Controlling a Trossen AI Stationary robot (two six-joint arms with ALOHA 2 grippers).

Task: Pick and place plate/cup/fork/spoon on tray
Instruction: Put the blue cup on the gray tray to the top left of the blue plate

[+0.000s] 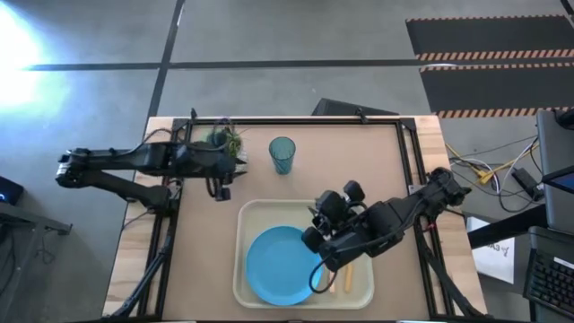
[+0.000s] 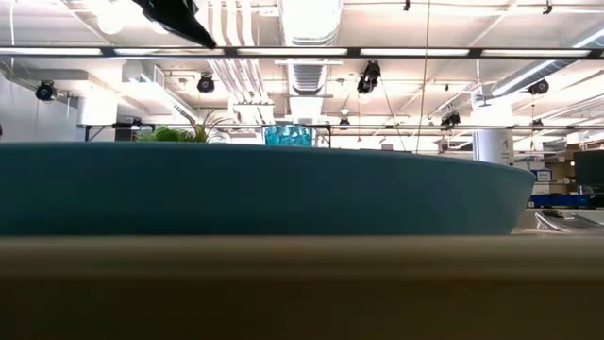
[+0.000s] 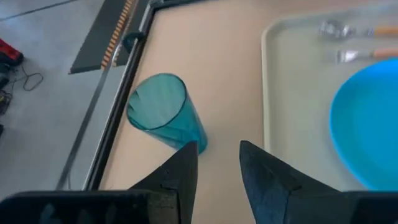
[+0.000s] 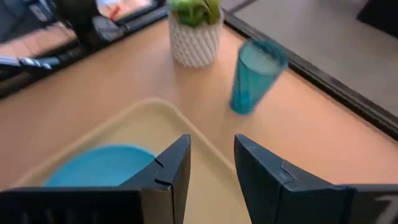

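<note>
Tray [image 1: 269, 215]: cream, rectangular, lying near the front edge of the bench, about midway along it. Its rim fills the foreground of the low view [image 2: 302, 274].

Plate [image 1: 280, 264]: sky-blue, round, lying flat in the tray's left part, close to the tray's front rim. In the low view its side [image 2: 255, 198] spans nearly the whole width just above the tray rim.

Fork [image 3: 348, 30] and spoon [image 3: 357, 56]: both lie in the tray, side by side, between the plate and the tray's right rim, handles parallel. In the high view they are partly covered by the right arm; which is which there cannot be told.

Cup [image 1: 282, 155]: teal, upright on the bare bench, behind the tray's back rim and apart from it. Nothing holds it. A white pot with a green plant [image 1: 226, 141] stands to its left, near the back edge.

Left gripper [image 1: 221, 186]: over the bench behind the tray's back-left corner, near the plant. Fingers [image 3: 180, 174] parted by a narrow gap, holding nothing; the cup lies ahead of them.

Right gripper [image 1: 317, 218]: above the tray's right part, beside the plate. Fingers [image 4: 171, 168] slightly apart, holding nothing.
</note>
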